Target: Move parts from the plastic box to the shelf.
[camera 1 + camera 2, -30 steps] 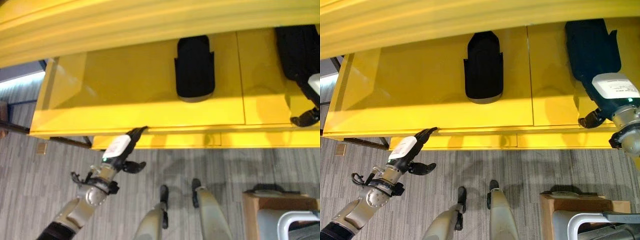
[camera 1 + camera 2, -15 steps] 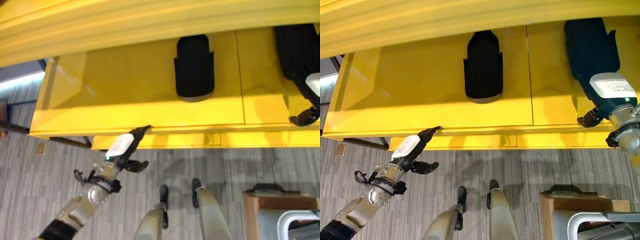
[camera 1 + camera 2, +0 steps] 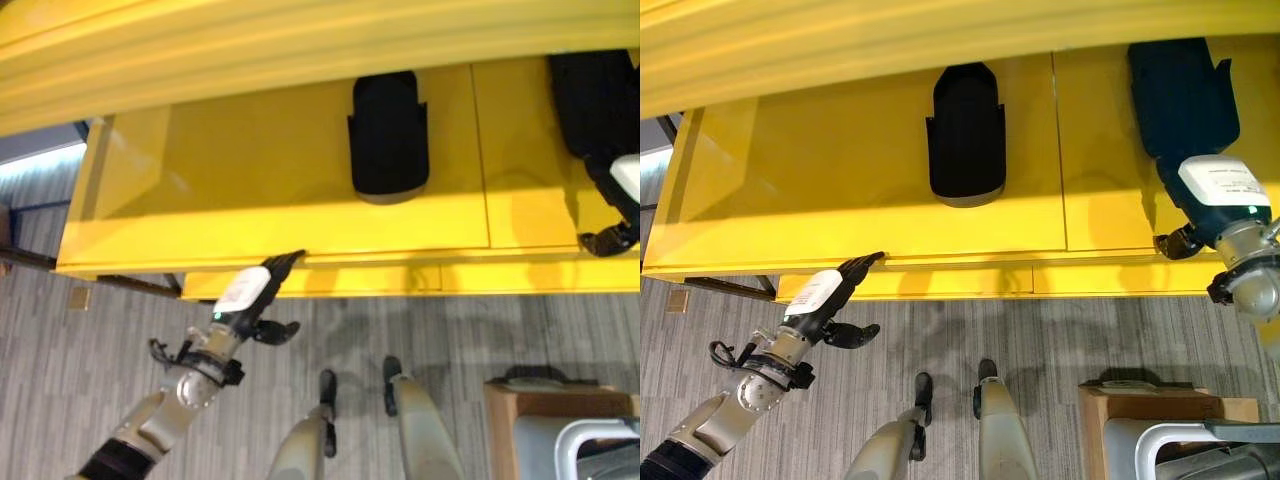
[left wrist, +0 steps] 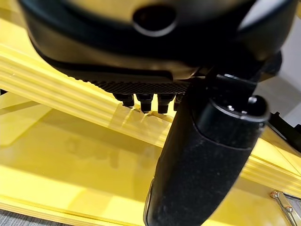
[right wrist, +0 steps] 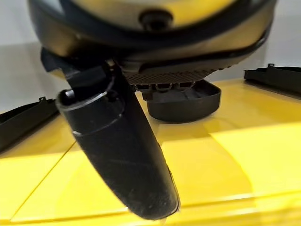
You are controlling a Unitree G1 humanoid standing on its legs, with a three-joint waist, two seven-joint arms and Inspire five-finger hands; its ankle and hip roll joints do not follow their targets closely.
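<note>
A yellow shelf (image 3: 840,170) ran across the upper part of both eye views, seen from above, with grey carpet floor (image 3: 1040,350) below it. Two black parts were counted on the shelf: one (image 3: 966,135) lay near the middle, and a second (image 3: 1180,95) lay at the right end. The right eye view showed the whole second part and the right robot hand (image 3: 1215,200) just in front of it, while the left eye view cut both off at its edge. The right wrist view added that this robot hand's fingers (image 5: 164,86) reached forward, fairly straight, to the near end of a black part (image 5: 186,101), with the thumb (image 5: 120,155) standing apart and nothing gripped; further black pieces showed at that view's two sides, too partial to identify. The left robot hand (image 3: 825,300) was held low at the shelf's front edge, fingers straight and touching the lip, thumb out to the side, open and empty. The left wrist view showed its fingertips (image 4: 143,100) against the ribbed yellow edge. A brown cardboard box (image 3: 1165,410) with a pale container inside stood on the floor at lower right.
</note>
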